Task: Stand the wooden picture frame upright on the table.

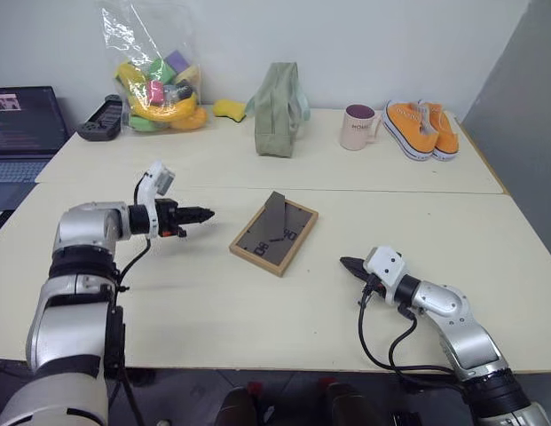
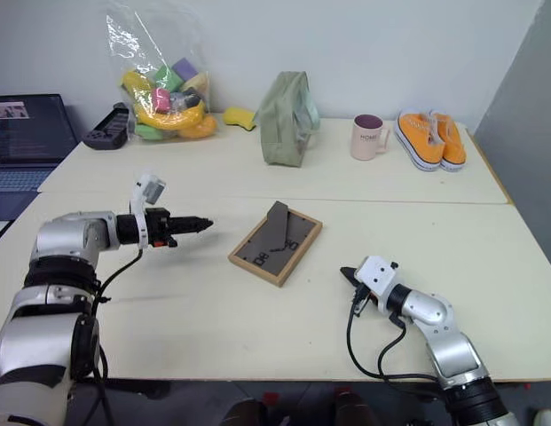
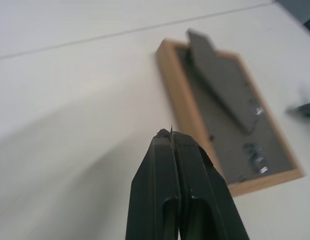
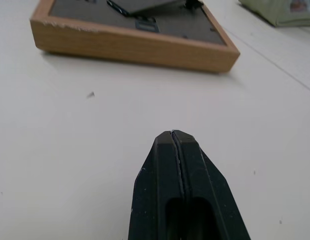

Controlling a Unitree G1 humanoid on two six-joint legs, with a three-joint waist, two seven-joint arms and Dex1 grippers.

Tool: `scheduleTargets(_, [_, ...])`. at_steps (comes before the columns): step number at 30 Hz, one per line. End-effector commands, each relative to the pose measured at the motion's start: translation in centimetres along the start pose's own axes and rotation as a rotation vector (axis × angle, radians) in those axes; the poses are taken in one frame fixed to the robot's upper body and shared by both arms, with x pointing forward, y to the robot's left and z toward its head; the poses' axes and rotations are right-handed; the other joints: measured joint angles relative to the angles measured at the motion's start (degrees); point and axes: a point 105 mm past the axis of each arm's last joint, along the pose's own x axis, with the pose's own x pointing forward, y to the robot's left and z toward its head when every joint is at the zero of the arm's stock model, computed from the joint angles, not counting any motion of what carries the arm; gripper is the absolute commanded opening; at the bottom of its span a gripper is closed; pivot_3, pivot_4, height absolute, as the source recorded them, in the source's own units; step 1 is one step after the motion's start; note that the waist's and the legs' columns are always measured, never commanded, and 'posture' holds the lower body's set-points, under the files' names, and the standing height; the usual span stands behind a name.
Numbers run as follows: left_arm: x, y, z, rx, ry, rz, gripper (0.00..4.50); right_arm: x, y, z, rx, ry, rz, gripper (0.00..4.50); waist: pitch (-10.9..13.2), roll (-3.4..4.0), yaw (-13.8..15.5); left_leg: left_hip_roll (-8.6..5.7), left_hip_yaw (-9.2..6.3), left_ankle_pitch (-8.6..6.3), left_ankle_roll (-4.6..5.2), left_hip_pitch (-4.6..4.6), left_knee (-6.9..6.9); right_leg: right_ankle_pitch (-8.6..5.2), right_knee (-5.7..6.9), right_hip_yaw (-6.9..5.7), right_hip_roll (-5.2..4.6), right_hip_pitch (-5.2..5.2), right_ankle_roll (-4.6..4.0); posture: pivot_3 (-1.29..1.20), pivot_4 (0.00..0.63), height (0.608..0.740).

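The wooden picture frame (image 1: 273, 233) lies face down in the middle of the table (image 1: 213, 311), its dark back panel up and its fold-out stand (image 3: 222, 82) raised off the back. My left gripper (image 1: 207, 214) hovers to the frame's left, shut and empty, pointing toward it with a gap between. My right gripper (image 1: 347, 264) rests low near the table to the frame's right, also shut and holding nothing. In the right wrist view the frame's light wood edge (image 4: 135, 47) sits ahead of the closed fingers (image 4: 180, 165).
Along the far table stand a green cloth bag (image 1: 279, 111), a pink mug (image 1: 357, 127), orange shoes (image 1: 421, 129), a plastic bag of toys (image 1: 158, 84), a yellow sponge (image 1: 228, 109) and a black controller (image 1: 102, 120). A laptop (image 1: 22, 129) sits at far left.
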Motion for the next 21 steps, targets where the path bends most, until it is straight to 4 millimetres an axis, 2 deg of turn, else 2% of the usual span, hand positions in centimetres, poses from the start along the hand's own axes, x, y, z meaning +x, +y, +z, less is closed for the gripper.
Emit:
scheduleTargets(1, [-1.0,0.7,1.8,0.136,-0.037,0.104,0.03,0.4,0.0,2.1,-0.019,-0.072,0.000,0.00,0.00,0.00,0.26,-0.01,0.00,0.00,0.00,-0.01,0.03,0.00,0.00,0.00,0.00,0.01,0.00,0.00,0.150,0.740])
scheduleTargets(5, [-0.2,1.5,1.5,0.231,-0.004,0.194,0.03,0.9,0.4,2.7,-0.023,-0.089,0.013,0.00,0.00,0.00,0.98,-0.06,0.01,-0.01,0.01,-0.01,0.07,0.00,-0.03,0.01,-0.02,0.06,0.01,0.00,0.150,0.740])
scheduleTargets(9, [1.9,1.6,0.0,0.377,0.099,0.209,0.03,1.7,1.1,2.6,-0.050,-0.065,0.041,0.00,0.00,0.00,1.27,-0.06,0.02,-0.01,0.01,0.00,0.07,0.00,-0.03,0.02,-0.01,0.06,0.00,0.00,0.150,0.740])
scheduleTargets(16, [6.6,-0.4,0.1,0.462,0.138,0.097,0.03,2.3,1.3,2.9,-0.055,-0.060,0.043,0.00,-0.01,-0.02,1.62,-0.10,0.00,-0.01,0.01,-0.08,0.12,0.00,-0.05,-0.03,-0.01,0.05,0.01,0.00,0.150,0.740])
scheduleTargets(21, [8.1,-1.4,-0.6,0.446,0.165,0.030,0.03,3.1,0.5,2.9,-0.066,-0.060,-0.005,0.00,-0.01,-0.02,1.24,-0.08,-0.01,-0.01,0.01,-0.05,0.08,0.00,-0.03,-0.03,0.00,0.05,0.01,0.00,0.150,0.740])
